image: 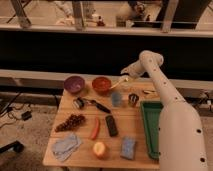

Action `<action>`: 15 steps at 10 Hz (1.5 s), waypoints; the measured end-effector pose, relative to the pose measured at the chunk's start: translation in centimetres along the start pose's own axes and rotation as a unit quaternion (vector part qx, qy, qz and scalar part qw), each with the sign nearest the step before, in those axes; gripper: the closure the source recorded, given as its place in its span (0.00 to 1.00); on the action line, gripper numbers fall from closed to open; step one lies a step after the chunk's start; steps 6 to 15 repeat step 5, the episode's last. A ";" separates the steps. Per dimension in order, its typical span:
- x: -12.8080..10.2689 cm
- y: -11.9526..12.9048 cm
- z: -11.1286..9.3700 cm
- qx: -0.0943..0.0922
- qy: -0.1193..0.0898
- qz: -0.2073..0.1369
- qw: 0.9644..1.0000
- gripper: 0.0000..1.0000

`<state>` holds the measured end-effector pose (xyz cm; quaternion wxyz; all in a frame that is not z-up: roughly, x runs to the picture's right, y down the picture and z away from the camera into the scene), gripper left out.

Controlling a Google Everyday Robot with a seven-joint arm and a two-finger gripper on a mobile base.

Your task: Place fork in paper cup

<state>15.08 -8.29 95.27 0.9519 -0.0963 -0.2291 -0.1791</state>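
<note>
My gripper [124,76] hangs over the back of the table, just right of the orange-red bowl [102,85]. A slim pale fork [117,83] slants down and to the left from the gripper toward that bowl's rim. It seems to be no longer held. A small pale paper cup [126,89] stands just below the gripper, behind the blue-grey cup [116,98] and the dark metal cup [133,99]. The fork's lower tip is left of the paper cup, not in it.
A purple bowl [74,84] stands back left. A black-handled utensil [97,105], grapes [72,121], a red-orange vegetable [95,128], a black bar [111,125], a peach-coloured fruit [100,149], a blue sponge [128,148] and a blue cloth [66,145] lie in front. A green tray [151,127] lies right.
</note>
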 end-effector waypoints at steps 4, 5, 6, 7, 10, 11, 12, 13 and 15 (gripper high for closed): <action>0.0 0.1 0.1 -0.001 0.000 0.000 1.000 0.20; 0.0 0.1 0.1 -0.001 0.000 0.000 1.000 0.20; 0.0 0.1 0.1 -0.001 0.000 0.000 1.000 0.20; 0.0 0.1 0.1 -0.001 0.000 0.000 1.000 0.20; 0.0 0.1 0.1 -0.001 0.000 0.000 1.000 0.20; 0.0 0.1 0.1 -0.001 0.000 0.000 1.000 0.20; 0.0 0.1 0.1 -0.001 0.000 0.000 1.000 0.20; 0.0 0.1 0.1 -0.001 0.000 0.000 1.000 0.20; 0.0 0.1 0.1 -0.001 0.000 0.000 1.000 0.20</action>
